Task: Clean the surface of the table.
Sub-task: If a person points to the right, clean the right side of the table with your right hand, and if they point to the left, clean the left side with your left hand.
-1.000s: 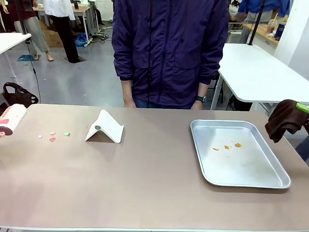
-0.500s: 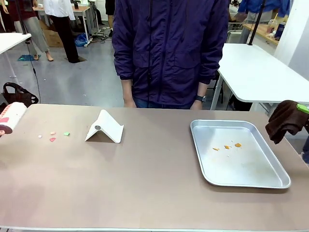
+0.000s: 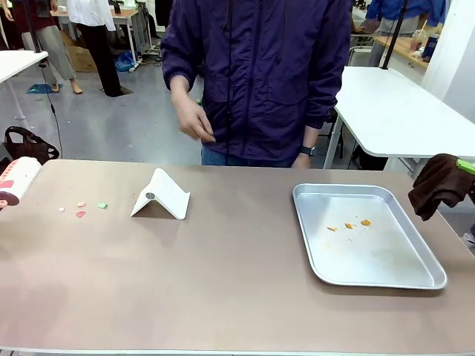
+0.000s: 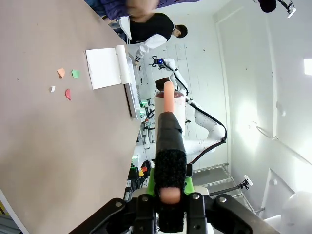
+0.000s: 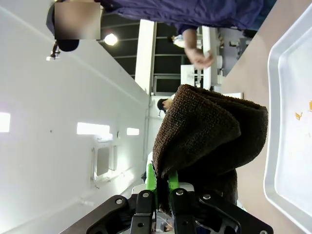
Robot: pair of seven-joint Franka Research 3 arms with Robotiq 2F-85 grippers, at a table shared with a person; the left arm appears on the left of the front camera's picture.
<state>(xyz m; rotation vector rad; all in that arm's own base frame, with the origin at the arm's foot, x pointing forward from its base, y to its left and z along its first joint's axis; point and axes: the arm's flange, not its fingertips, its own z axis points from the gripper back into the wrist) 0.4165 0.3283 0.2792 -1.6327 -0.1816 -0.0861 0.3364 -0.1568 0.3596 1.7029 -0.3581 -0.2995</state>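
The table (image 3: 237, 289) runs across the whole foreground of the front view, its taupe top mostly bare. Near its left end lie four small scraps (image 3: 80, 214) — red, green and pale — loose and close together. Just right of them a white folded stand (image 3: 167, 194) sits tent-like on the top. It stands between the scraps and the tray (image 3: 386, 263), which lies flat well apart toward the right end with a few orange crumbs (image 3: 349, 225) in it.

The left gripper (image 4: 169, 192) is clenched on the handle of a roller (image 4: 170, 105). The roll sits at the table's left edge, near the scraps but apart from them; whether it touches the top I cannot tell. The right gripper (image 5: 163, 187) is clamped on a brown cloth (image 5: 209, 131), bunched over its fingers. The cloth is held off the table's right end, beside the tray's far corner and not touching it.

A person (image 3: 260, 74) in a purple jacket stands at the far edge, behind the stretch between stand and tray. One hand (image 3: 191, 119) is raised in front of the jacket, above the far edge and clear of the top; the other arm hangs down, a watch on its wrist. Beyond are a white table (image 3: 393, 111) on the right and a dark bag (image 3: 26, 144) past the left corner.
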